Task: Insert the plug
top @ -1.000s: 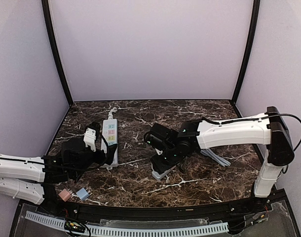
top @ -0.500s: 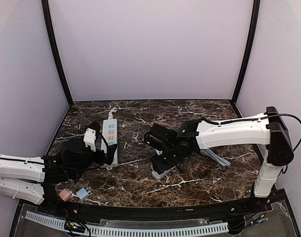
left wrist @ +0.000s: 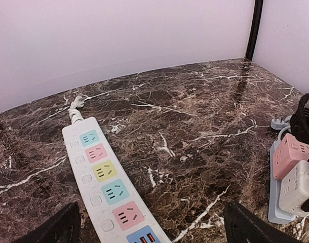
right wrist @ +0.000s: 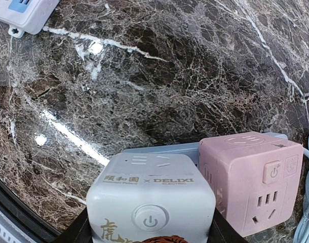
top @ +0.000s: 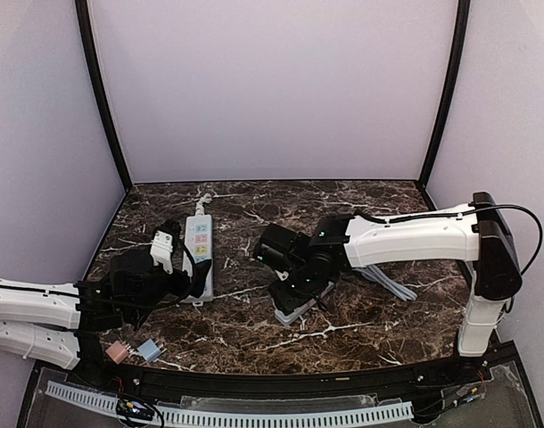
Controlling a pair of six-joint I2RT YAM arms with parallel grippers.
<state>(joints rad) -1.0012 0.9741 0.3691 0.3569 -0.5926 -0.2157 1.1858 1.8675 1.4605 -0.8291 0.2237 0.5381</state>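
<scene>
A white cube adapter (right wrist: 152, 195) stands on a blue-grey power strip (right wrist: 164, 149), right beside a pink cube adapter (right wrist: 250, 177). My right gripper (right wrist: 150, 238) is shut on the white cube, with a black finger on each side of it. In the top view this gripper (top: 294, 278) is over the blue-grey strip (top: 294, 309) at mid table. A long white power strip (left wrist: 101, 182) with coloured sockets lies on the left. My left gripper (left wrist: 154, 238) is open and empty just above its near end, and shows in the top view (top: 178, 278).
A grey cable (top: 388, 287) runs right from the blue-grey strip. Small pink (top: 118, 351) and blue (top: 149, 349) blocks lie at the near left edge. Dark marble table (top: 361, 330), with walls at the back and both sides.
My right arm and gripper have shifted slightly left with the white cube in it. The left arm has not moved.
</scene>
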